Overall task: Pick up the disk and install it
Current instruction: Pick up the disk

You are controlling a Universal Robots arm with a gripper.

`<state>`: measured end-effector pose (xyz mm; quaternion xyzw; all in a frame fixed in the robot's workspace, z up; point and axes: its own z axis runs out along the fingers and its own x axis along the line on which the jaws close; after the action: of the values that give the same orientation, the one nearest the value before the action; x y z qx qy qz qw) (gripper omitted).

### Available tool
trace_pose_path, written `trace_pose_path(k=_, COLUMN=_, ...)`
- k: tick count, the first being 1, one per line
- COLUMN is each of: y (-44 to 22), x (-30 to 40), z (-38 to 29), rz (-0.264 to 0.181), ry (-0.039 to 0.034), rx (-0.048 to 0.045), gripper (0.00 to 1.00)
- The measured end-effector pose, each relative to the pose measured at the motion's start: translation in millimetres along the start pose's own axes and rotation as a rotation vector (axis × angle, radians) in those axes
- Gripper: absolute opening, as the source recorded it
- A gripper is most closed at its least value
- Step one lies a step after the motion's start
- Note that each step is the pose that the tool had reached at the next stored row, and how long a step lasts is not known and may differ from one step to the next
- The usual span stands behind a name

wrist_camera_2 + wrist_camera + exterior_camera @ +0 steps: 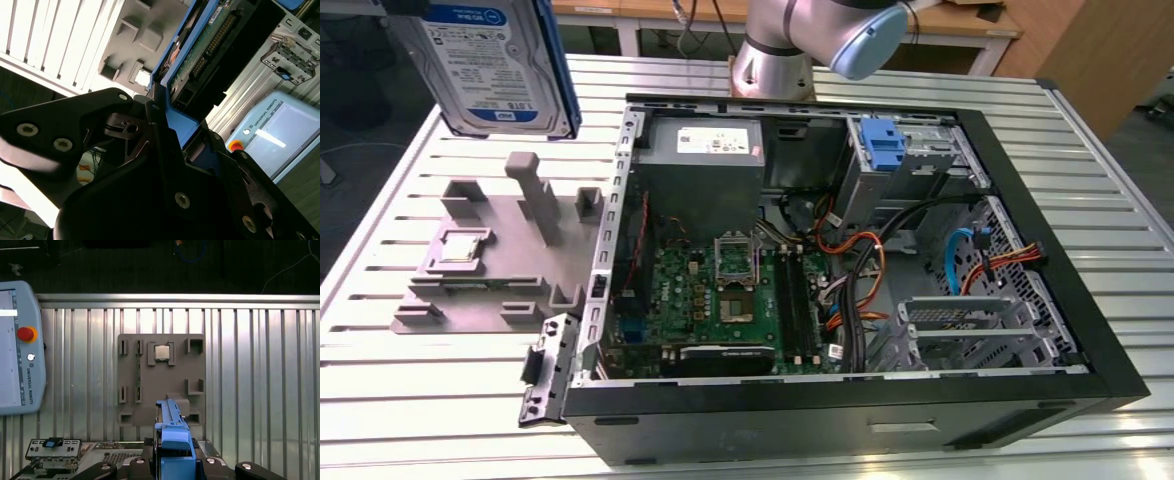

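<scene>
Hanging above the grey holder (487,285), the disk (494,60) is clamped by its blue carrier (176,450) in the gripper (162,127).

**A:** What lies on the slatted metal table (260,365)?

**B:** A grey fixture plate (161,380) with raised blocks and slots. 1 small square silver chip (161,353) sits in a recess of it.

**A:** And the disk?

**B:** The disk (174,440) stands edge-on, with its blue carrier facing the camera and overlapping the plate's nearer edge. The gripper (175,467) clamps it, with black jaws on both sides.

**A:** Anything else?

**B:** A pale teach pendant (15,365) with 1 red button (25,333) lies well apart from the plate. Near it is a small metal bracket (52,450) with a blue tab.
</scene>
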<state>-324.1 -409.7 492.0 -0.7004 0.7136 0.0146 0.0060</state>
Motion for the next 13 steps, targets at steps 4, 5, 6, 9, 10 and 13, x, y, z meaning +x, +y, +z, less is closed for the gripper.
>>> trace_pose_path(k=4, y=-1.4, x=0.0, z=0.0, rz=0.0, ry=0.0, rx=0.0001, gripper=0.37)
trace_pose_path(k=5, y=-1.6, x=0.0, z=0.0, rz=0.0, ry=-0.0001, rx=0.0001, gripper=0.37)
trace_pose_path(k=6, y=-1.8, x=0.0, z=0.0, rz=0.0, ry=-0.0001, rx=0.0001, gripper=0.37)
trace_pose_path(k=9, y=-2.9, x=-0.1, z=0.0, rz=0.0, ry=0.0, rx=0.0, gripper=0.37)
trace_pose_path(k=10, y=-3.2, x=0.0, z=0.0, rz=0.0, ry=-0.0001, rx=0.0001, gripper=0.37)
trace_pose_path(k=13, y=-4.0, x=-0.1, z=-0.1, rz=0.0, ry=0.0, rx=0.0, gripper=0.37)
